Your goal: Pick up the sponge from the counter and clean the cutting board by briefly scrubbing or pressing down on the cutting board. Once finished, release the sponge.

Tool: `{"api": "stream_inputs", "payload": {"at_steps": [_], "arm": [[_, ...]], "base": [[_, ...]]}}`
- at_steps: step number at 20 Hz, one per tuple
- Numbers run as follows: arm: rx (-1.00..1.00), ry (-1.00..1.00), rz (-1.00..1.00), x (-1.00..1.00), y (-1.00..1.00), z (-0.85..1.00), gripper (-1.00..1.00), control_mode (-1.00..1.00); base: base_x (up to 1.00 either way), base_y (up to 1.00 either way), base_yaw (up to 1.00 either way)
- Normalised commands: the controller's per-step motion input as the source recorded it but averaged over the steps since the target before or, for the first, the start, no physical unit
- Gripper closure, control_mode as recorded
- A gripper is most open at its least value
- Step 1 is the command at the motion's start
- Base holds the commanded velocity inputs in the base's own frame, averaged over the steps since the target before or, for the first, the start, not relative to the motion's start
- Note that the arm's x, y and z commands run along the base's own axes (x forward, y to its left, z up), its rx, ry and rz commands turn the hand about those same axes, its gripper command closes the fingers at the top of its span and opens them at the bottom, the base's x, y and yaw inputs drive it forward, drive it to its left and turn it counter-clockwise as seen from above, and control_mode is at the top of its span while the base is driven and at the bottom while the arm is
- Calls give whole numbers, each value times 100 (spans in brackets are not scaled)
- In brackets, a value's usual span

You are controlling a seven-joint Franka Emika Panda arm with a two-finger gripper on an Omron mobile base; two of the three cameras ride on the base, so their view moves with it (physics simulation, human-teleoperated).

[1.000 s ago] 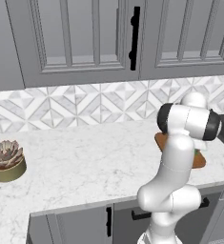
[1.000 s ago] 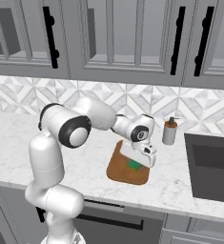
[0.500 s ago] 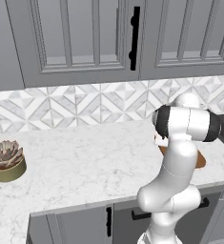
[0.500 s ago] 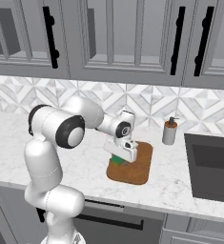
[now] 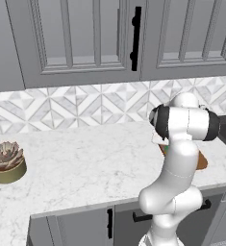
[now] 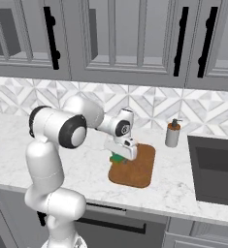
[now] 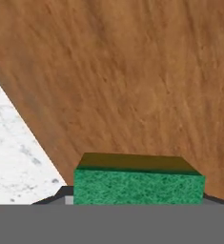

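Plenty of bare counter (image 5: 85,163) left of the cutting board (image 6: 137,169) for me to swing through. Right of the board a soap bottle (image 6: 172,134) stands near its far corner, then the sink (image 6: 215,169). Far left of the board sits a potted succulent (image 5: 6,162).

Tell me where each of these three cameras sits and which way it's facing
Left base view: behind the arm's left, facing the counter and succulent pot; elbow blocks most of the cutting board.
Right base view: behind the arm's right; gripper on the sponge at the board's left edge.
Hand view: looking down at the sponge over the board.
All share the board.
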Motion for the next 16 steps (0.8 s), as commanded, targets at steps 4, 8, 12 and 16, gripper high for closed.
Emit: {"api": "stream_inputs", "payload": {"at_steps": [4, 8, 12, 16], "arm": [[1, 0, -6, 61, 0, 8, 100, -100], [-3, 4, 0, 5, -19, -67, 100, -100], [0, -4, -1, 31, -3, -13, 100, -100], [0, -9, -4, 70, 0, 13, 100, -100]], "base": [[0, 0, 0], [0, 0, 0], [0, 0, 0], [0, 0, 0]]}}
